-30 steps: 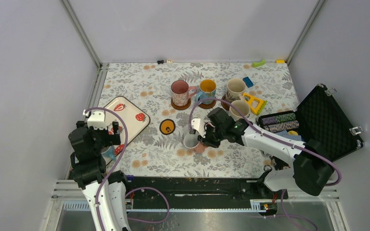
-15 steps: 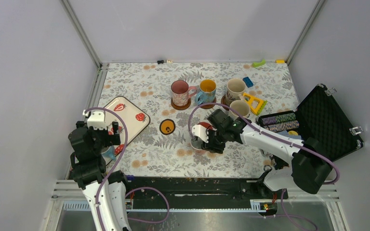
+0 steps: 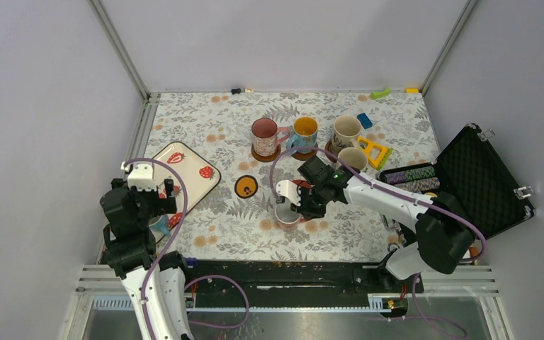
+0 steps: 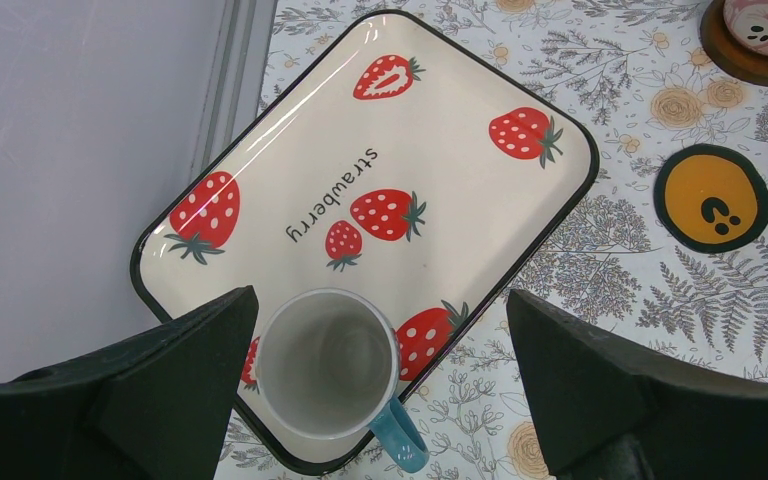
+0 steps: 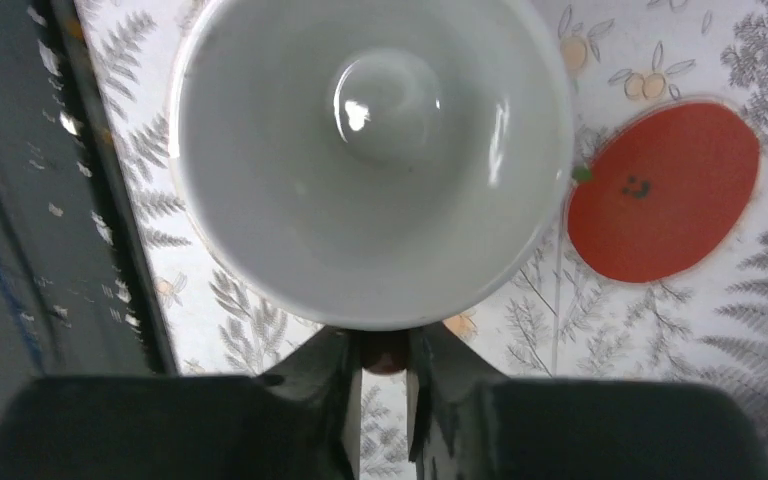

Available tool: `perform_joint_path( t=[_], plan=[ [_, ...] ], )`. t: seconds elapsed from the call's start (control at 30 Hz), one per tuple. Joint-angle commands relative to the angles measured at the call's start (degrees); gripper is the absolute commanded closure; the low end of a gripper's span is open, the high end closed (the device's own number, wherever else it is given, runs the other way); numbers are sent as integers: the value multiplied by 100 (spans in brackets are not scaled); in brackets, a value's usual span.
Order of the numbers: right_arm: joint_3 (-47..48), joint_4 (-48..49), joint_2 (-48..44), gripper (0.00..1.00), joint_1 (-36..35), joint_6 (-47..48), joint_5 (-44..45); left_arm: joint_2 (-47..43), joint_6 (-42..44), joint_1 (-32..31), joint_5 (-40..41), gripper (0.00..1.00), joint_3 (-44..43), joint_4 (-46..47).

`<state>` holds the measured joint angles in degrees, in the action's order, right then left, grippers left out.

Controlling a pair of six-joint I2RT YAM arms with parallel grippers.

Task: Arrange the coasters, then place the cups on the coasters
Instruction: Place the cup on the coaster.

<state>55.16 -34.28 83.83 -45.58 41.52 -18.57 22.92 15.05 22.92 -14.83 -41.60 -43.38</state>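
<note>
The only readable word is sitting on the cream tray (image 4: 440,130) at the left of the floral worktop (image 3: 205,120): "strawberry", in dark lower-case letters among printed red strawberries. It is reading upside down in the left wrist view, and from the top camera it is too small to make out. The left gripper (image 4: 380,305) is hovering over the tray's near end with its jaws spread wide, gripping nothing. A blue-handled cup (image 4: 328,365) is standing on the tray between them — the top view is mostly hiding it behind that gripper (image 3: 157,200). The orange coaster (image 4: 712,197), black-rimmed and carrying two small black marks, is lying bare just beside the tray. The right gripper (image 5: 385,345) is reaching to mid-worktop, its jaws pinching a pale pink cup with a white interior (image 5: 370,150) at its side. The right wrist view is looking straight down into that cup and showing the red coaster (image 5: 660,190), marked with a tiny dark smiling face, lying just beside the cup and not under it. Whether the cup is resting on the worktop or hanging above it cannot be told. The top view alone is taking in the whole far row: the pink cup (image 3: 264,132) standing on a dark brown coaster (image 3: 256,154), the blue cup (image 3: 304,129) with its yellow interior on another, and two cream cups (image 3: 347,129) close together to their right.
</note>
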Motion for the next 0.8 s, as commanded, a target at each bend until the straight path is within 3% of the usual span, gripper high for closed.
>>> perform_joint_path(
  t=[0.0,0.17,0.47,0.77],
  plan=[
    [459,-355,205,100,-25,-65,-144,-38,33,37,-119,1,1,224],
    [571,-165,-82,100,-22,-359,46,-50,33,36,-130,1,3,225],
    [62,1022,-1643,100,-21,-911,-101,-59,44,45,-148,2,-3,221],
    [-494,2107,-1960,100,13,-1141,710,-96,42,54,-162,1,-1,218]
  ],
)
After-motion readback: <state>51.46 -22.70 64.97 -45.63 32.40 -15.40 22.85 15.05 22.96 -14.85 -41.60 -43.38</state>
